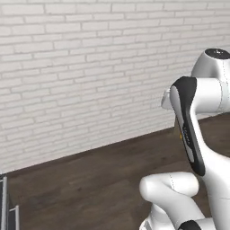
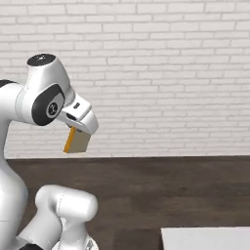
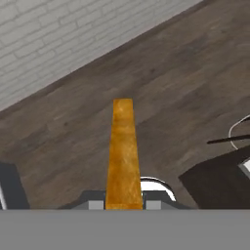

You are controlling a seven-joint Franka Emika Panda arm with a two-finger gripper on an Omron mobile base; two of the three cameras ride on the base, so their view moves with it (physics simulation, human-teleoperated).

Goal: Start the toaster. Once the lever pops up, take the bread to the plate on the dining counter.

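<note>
My gripper (image 2: 77, 133) is shut on the bread (image 2: 76, 141), a tan slice with a brown crust that hangs tilted below the hand, high over the dark wood floor. In the hand view the bread (image 3: 122, 146) shows edge-on as a narrow orange-brown strip running up from between the fingertips of the gripper (image 3: 124, 204). A sliver of the bread (image 1: 175, 129) peeks out beside the forearm in the left base view. The toaster and the plate are out of view. The corner of a white top (image 2: 205, 238) lies at the lower right; I cannot tell whether it is the dining counter.
A white brick wall (image 2: 161, 73) rises straight ahead, behind a broad stretch of dark wood floor (image 1: 90, 184). A dark frame with grey bars (image 1: 4, 204) stands at the far lower left. A dark block with a white edge (image 3: 219, 185) sits low at the right.
</note>
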